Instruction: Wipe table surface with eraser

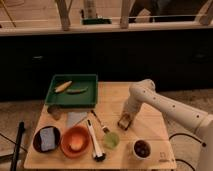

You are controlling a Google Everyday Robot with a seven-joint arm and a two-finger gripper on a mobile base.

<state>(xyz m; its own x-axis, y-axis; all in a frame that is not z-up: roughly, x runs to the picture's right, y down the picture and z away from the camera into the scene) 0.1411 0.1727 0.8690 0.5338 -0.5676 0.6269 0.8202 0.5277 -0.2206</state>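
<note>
The pale wood table surface (150, 135) fills the lower middle of the camera view. The eraser (124, 121), a small tan-yellow block with a darker underside, rests on the table right of centre. My gripper (125, 118) comes down from the white arm (160, 102) on the right and sits right on the eraser, pressing it onto the wood.
A green tray (72, 97) with two long food items stands at the back left. In front are a grey cloth (75, 118), a dark bowl with a blue-grey pad (47, 139), an orange bowl (75, 140), a brush (95, 140), a fork (99, 121), a green cup (111, 140) and a white cup (142, 148).
</note>
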